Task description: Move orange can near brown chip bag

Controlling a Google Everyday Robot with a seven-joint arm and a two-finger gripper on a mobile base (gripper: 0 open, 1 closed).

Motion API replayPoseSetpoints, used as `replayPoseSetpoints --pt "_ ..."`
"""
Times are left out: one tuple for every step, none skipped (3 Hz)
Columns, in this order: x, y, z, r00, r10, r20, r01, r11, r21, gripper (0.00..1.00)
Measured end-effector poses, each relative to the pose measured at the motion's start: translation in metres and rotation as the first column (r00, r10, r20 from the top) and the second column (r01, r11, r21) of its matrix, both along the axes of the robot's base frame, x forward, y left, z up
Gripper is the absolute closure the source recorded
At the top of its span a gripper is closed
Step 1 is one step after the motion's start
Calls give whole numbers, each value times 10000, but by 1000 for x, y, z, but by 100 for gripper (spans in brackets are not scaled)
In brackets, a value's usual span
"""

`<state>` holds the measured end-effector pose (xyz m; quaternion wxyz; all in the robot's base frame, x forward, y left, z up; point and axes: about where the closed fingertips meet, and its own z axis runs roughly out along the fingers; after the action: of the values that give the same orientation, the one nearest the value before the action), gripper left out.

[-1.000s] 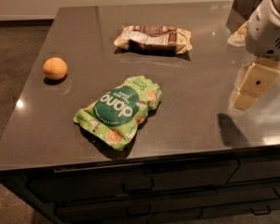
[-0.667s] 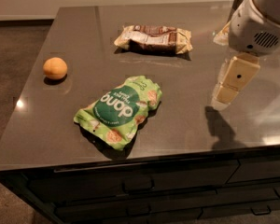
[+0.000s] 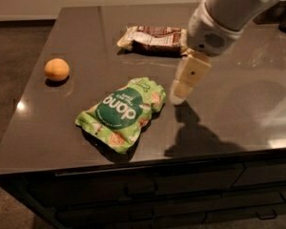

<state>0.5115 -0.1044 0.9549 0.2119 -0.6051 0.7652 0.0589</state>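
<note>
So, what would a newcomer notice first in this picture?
The bright green bag lies in the middle of the dark counter, with the gripper hanging just to its right. The orange can sits alone near the left edge, far from the brown chip bag at the back.

Printed on green bag (image 3: pixel 121 113): white wordmark in dark green circle, upside down, letters not surely readable. On brown chip bag (image 3: pixel 155 39): nothing legible. Just right of green bag, over table (image 3: pixel 238 104): pincer (image 3: pixel 179 95).
</note>
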Motion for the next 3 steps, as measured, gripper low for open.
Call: replayPoseSetpoints --pt "27 56 -4 9991 254 339 -270 9985 473 0" --pt "54 105 -5 9979 451 454 -492 9945 926 0" --pt "79 153 -8 9963 670 538 -737 9885 1324 0"
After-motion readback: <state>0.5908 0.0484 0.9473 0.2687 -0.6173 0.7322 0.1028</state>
